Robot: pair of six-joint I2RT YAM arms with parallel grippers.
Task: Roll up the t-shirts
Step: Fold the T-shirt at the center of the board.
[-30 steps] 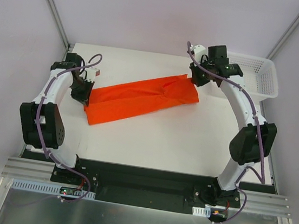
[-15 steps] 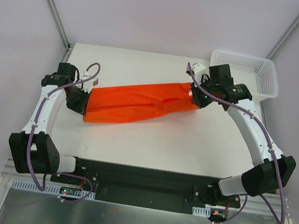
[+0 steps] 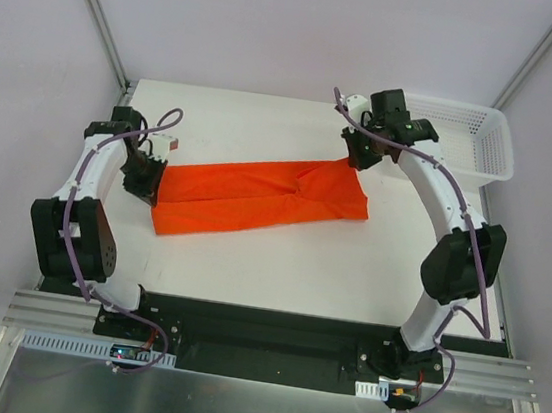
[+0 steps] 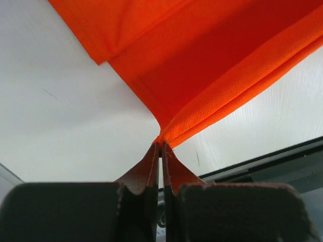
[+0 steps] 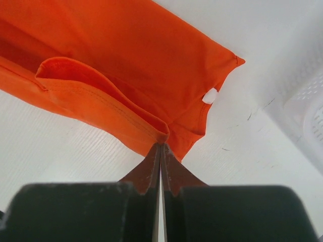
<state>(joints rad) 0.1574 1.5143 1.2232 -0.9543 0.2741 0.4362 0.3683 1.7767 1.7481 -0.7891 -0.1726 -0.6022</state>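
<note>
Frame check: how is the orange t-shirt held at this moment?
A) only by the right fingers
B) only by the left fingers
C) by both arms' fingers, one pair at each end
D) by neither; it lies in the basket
C: each wrist view shows it, with the left fingers shut on one end of the t-shirt and the right fingers shut on the other.

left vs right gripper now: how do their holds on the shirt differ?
The left gripper pinches the t-shirt at its left end; the right gripper pinches its right end, close to the basket. The left gripper's end sits nearer the front edge of the table than the right gripper's, so the cloth runs diagonally. Shared: both are shut on a cloth edge.
</note>
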